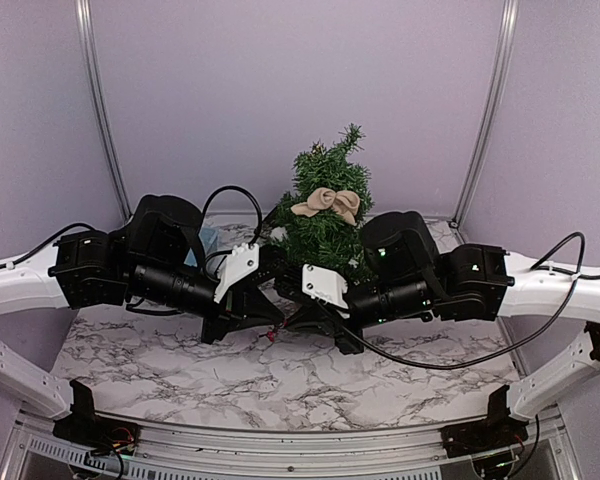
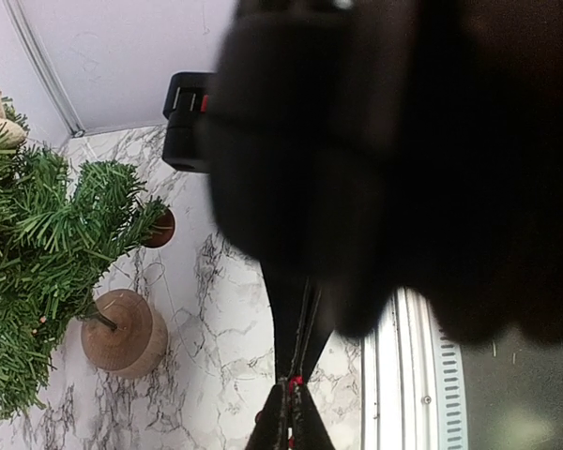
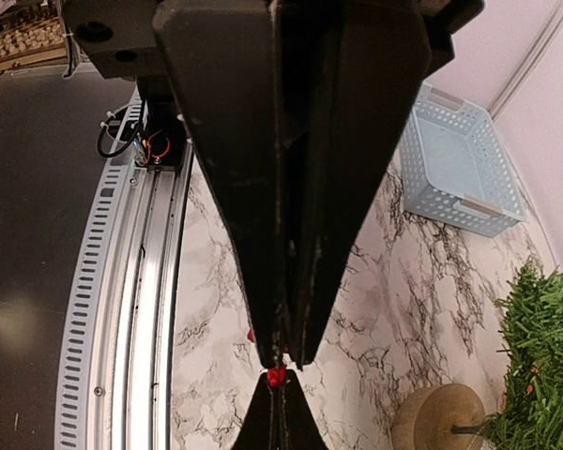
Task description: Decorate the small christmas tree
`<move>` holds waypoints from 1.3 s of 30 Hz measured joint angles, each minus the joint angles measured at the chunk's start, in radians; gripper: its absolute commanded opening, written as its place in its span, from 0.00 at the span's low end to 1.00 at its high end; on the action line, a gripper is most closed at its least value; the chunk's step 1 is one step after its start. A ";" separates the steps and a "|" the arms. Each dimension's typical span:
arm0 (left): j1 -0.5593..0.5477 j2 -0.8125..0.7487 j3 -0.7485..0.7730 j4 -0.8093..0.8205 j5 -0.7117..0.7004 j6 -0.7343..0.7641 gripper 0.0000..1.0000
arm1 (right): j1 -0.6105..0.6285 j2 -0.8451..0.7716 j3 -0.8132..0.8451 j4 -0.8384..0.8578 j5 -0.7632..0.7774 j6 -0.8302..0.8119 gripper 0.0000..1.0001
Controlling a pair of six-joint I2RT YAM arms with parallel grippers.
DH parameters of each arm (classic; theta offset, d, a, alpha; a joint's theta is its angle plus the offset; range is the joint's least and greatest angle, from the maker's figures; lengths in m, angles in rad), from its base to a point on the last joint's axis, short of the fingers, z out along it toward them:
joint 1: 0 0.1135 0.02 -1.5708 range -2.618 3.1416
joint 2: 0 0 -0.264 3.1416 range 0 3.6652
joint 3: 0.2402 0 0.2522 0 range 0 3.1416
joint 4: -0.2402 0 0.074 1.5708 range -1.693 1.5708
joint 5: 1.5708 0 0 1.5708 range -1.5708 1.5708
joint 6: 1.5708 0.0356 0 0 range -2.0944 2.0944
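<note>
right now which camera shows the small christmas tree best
Top external: the small christmas tree shows upright with its beige bow, base hidden by arms. Left wrist catches side branches and stump; right wrist only a corner.

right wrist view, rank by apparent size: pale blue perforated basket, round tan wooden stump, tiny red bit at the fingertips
1. pale blue perforated basket
2. round tan wooden stump, partly cropped
3. tiny red bit
</note>
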 measured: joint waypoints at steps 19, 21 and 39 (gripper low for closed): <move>0.000 -0.077 -0.089 0.060 -0.039 -0.009 0.16 | 0.001 -0.035 0.000 0.042 0.013 0.008 0.00; 0.000 -0.077 -0.089 0.075 -0.041 -0.009 0.16 | 0.001 -0.040 0.000 0.049 0.013 0.008 0.00; -0.007 -0.057 -0.086 0.120 -0.038 0.006 0.00 | 0.001 -0.033 0.000 0.050 0.004 0.011 0.00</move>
